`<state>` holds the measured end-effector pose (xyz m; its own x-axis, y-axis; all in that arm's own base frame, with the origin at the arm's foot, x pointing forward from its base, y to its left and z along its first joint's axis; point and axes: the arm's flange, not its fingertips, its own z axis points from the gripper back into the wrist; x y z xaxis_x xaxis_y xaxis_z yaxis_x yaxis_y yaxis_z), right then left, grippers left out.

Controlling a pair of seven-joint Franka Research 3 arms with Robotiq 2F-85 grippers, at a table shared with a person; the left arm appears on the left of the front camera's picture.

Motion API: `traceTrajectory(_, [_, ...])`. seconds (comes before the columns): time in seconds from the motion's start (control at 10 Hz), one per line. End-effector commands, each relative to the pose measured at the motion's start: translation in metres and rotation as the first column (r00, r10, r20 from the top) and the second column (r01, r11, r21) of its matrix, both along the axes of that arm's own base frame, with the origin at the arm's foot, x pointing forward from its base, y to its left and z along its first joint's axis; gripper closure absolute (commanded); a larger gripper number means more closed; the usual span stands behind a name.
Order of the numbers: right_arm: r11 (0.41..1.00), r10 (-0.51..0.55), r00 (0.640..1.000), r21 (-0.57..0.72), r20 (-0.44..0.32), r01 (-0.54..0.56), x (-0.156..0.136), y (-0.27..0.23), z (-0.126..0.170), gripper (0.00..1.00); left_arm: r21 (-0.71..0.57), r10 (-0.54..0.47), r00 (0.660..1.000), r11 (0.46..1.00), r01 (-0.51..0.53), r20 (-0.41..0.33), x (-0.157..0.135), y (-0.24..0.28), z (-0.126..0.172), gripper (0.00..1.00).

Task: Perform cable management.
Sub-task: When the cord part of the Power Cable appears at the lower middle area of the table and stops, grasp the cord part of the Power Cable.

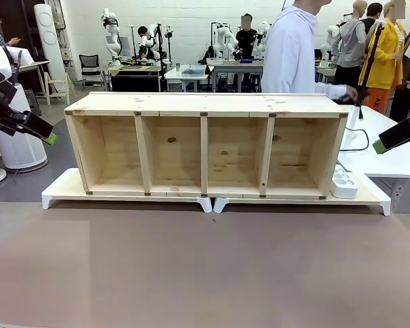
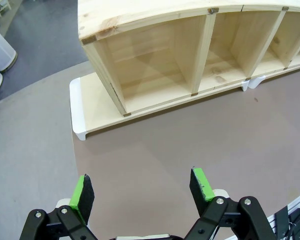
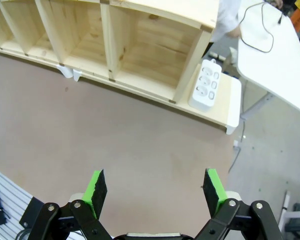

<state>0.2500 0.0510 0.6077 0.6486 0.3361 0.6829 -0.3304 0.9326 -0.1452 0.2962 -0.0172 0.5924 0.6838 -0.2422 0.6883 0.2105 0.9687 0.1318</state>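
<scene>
Left gripper (image 2: 140, 182) and right gripper (image 3: 154, 180) hung with jaws apart, empty; the long thin black cable (image 3: 264, 51) lay looped on the white table (image 3: 282, 67), at one o'clock in the right wrist view.

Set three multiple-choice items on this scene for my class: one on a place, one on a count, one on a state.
1. Where is the cable? A inside the shelf; B on the white table; C atop the shelf.
2. How many compartments has the shelf? A two; B three; C four.
3. The right gripper is: A open and empty; B shut; C gripping the shelf.
Key: B, it loops on the white table beside the shelf; C, four show side by side; A, it stands wide with nothing in it.
</scene>
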Motion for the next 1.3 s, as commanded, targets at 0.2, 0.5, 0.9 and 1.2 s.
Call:
traceTrajectory(0.2, [1.000,0.000,1.000,0.000,0.006,0.000,0.0030,-0.0010,-0.0003,0.00,-0.005,0.003,1.000,1.000,-0.002,0.010,0.0032,0.0006,-0.0003,0.00])
traceTrajectory(0.5, [1.000,0.000,1.000,0.000,0.006,0.000,0.0030,-0.0010,-0.0003,0.00,-0.005,0.003,1.000,1.000,-0.002,0.010,0.0032,0.0006,-0.0003,0.00])
traceTrajectory(0.9, [1.000,0.000,1.000,0.000,0.006,0.000,0.0030,-0.0010,-0.0003,0.00,-0.005,0.003,1.000,1.000,-0.002,0.010,0.0032,0.0006,-0.0003,0.00])
traceTrajectory(1.2, [1.000,0.000,1.000,0.000,0.006,0.000,0.0030,-0.0010,-0.0003,0.00,-0.005,0.003,1.000,1.000,-0.002,0.010,0.0032,0.0006,-0.0003,0.00])
